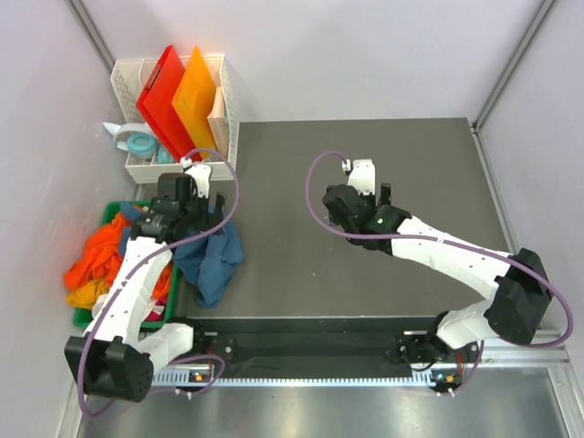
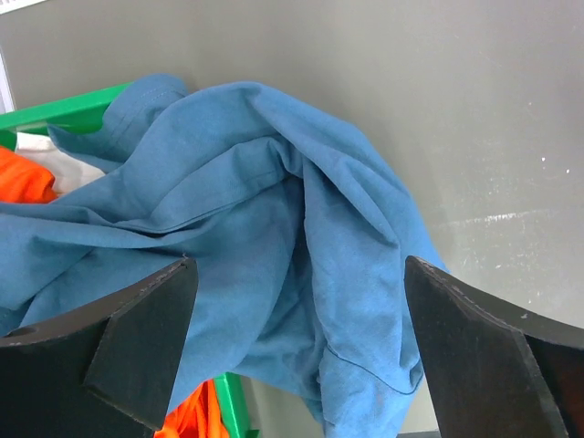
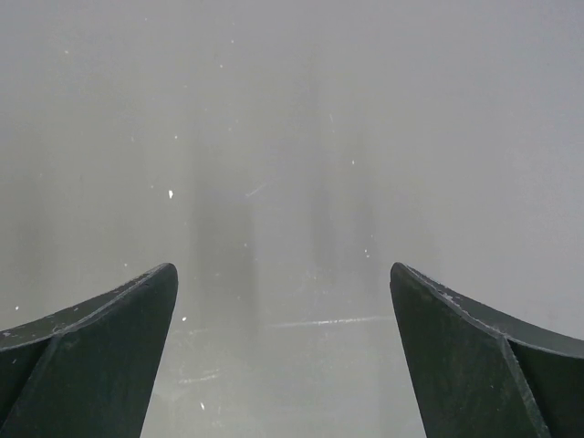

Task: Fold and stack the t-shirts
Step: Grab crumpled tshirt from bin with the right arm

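Most of the dark grey desk is open surface, from its middle out to the far and right edges. The right arm reaches across that stretch from the near-right corner.

Against the desk's left edge sits a green bin heaped with crumpled shirts. An orange t-shirt lies on top and a yellow t-shirt shows at the near side. A scrap of a white t-shirt shows in the left wrist view.

The teal-blue t-shirt hangs bunched over the bin's right rim and spills onto the desk, its lowest fold close to the near edge.

Beyond the bin, at the far-left corner, a white basket holds a red board and an orange board, both standing tilted.

The left gripper is over the teal-blue t-shirt with its fingers spread wide and nothing clamped between them. Whether they touch the cloth cannot be told.

The right gripper is also spread wide. It holds nothing, and only grey desk shows between its fingers.
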You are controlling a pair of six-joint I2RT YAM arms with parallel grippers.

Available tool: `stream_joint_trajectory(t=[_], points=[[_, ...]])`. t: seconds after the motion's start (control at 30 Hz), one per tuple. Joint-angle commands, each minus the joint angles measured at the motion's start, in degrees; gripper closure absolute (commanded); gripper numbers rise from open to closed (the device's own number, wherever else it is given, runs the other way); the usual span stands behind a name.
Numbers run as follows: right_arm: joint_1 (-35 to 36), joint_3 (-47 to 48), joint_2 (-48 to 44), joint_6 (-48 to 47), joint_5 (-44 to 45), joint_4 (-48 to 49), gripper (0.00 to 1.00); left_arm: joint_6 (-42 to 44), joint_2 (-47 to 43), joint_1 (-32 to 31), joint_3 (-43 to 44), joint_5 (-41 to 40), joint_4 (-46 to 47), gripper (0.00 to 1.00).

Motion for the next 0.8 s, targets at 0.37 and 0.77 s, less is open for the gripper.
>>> stream_joint_trajectory(t=[0.37, 0.77], points=[[1.8, -2.2, -2.4, -3.7, -6.5, 3.8, 0.00, -3.7, 1.4, 5.2, 0.1, -8.4, 6.5, 0.01], [4.5, -1.5, 2.7, -6.2, -13.7, 6.3, 0.00, -1.1, 5.8, 15.8, 0.9, 2.5, 5.9, 0.01]])
